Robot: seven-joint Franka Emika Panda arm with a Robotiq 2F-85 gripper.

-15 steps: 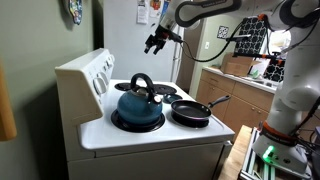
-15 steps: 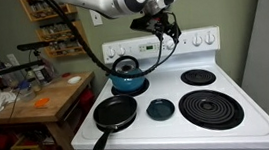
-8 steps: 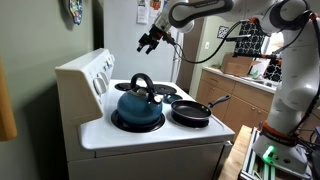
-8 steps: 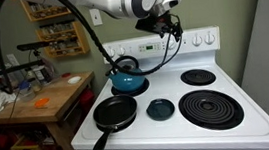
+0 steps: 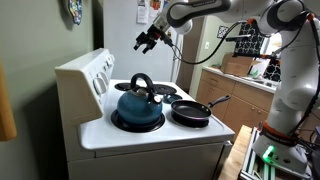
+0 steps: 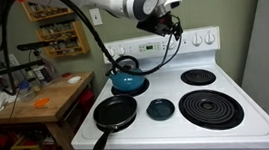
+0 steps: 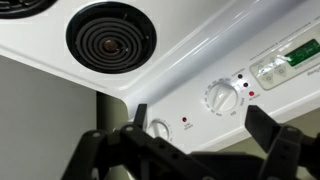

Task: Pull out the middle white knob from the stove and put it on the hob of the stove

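The white stove [image 5: 150,135] has a raised back panel [image 6: 177,45] with a row of white knobs [image 6: 197,40]. In the wrist view two of these knobs show, one large [image 7: 222,95] and one partly behind my finger [image 7: 160,130]; I cannot tell which is the middle knob. My gripper [image 7: 200,125] is open and empty, its fingers spread wide, and hovers in the air in front of the panel. It also shows in both exterior views [image 5: 148,40] [image 6: 165,23]. The hob [image 6: 167,94] lies below it.
A teal kettle [image 5: 138,105] sits on a back burner and a black frying pan [image 5: 192,112] on a front burner. A small dark dish [image 6: 159,109] lies mid-hob. Two coil burners [image 6: 210,107] [image 6: 197,76] are bare. A wooden table [image 6: 37,100] stands beside the stove.
My gripper has moved a little closer to the back panel. It stays open. Nothing on the hob has moved.
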